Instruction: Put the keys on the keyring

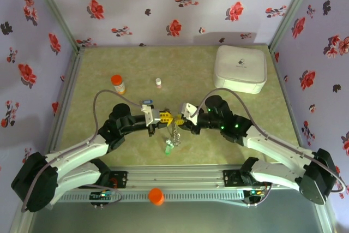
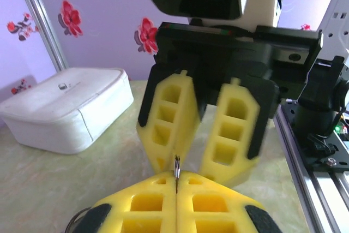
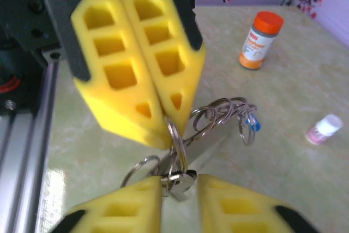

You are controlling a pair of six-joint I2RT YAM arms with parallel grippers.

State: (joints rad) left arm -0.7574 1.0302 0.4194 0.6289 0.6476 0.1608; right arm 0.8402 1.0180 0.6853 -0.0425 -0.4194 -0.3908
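— Middle of the table [image 1: 191, 64], on the near side: tip to tip there for the left gripper [image 3: 163, 129] and the right gripper [image 2: 197, 170].

— Starting with the left, then?

— Clamped flat, yellow pads pressed together on a thin sliver of the keyring [image 2: 176, 167]. Standing upright out of the seam, seen from the left wrist.

— And over on the right?

— Narrow gap between the pads. From the right wrist, a silver bit [image 3: 179, 183] sitting in that gap, just below the left gripper's pinch. Gripped or merely framed, cannot tell.

— Looking for the keys now.

— Hanging in a bunch [image 1: 174, 133] under the meeting point, between the two grippers, strung among small silver rings [image 3: 218, 114].

— Any colours to pick out?

— Blue key [image 3: 251, 125] on the far side of that tangle, at the end of the rings. Green key [image 1: 168, 149] lowest in the top view, on the near side of the bunch. Resting on the table or just above it, hard to say.

— Quick sweep of the rest?

— White box [image 1: 241, 68] far right, well apart from the action. Orange-capped bottle [image 1: 118, 84] far left. Small white-capped vial [image 1: 158, 82] between them, nearer the bottle.
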